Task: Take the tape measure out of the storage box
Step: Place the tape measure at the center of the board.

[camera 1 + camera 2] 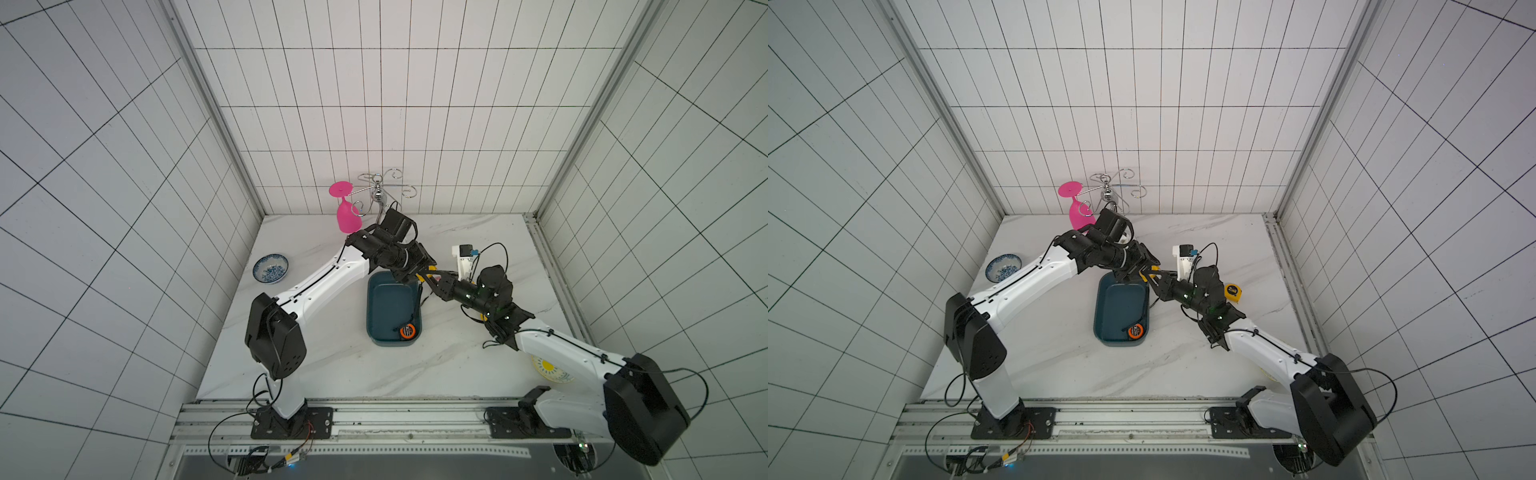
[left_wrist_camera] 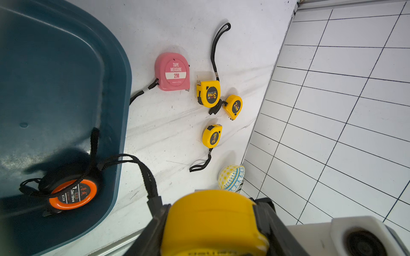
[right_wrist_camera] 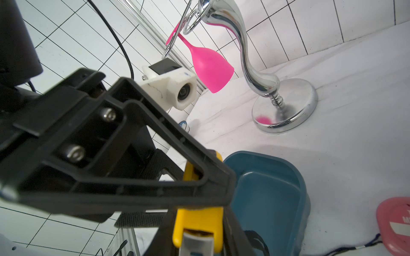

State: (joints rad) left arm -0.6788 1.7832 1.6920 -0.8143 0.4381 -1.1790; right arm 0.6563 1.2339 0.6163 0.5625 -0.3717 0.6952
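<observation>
My left gripper [image 2: 213, 212] is shut on a yellow tape measure [image 2: 213, 223], held above the far right corner of the teal storage box [image 1: 386, 303]. My right gripper [image 3: 198, 235] is shut on the same yellow tape measure [image 3: 198, 221] from the other side, and the two meet in both top views [image 1: 430, 273] [image 1: 1152, 272]. Its black strap [image 2: 144, 170] trails over the rim into the storage box [image 2: 55, 88]. An orange and black tape measure [image 1: 407, 331] [image 2: 73, 194] lies in the box's near right corner.
On the marble right of the box lie a pink tape measure [image 2: 174, 72] and three yellow ones [image 2: 209, 94] [image 2: 234, 106] [image 2: 212, 135]. A yellow bowl [image 2: 231, 177] sits near the right wall, a blue bowl [image 1: 270, 269] at left. A chrome rack [image 3: 284, 106] with a pink glass [image 3: 210, 66] stands behind.
</observation>
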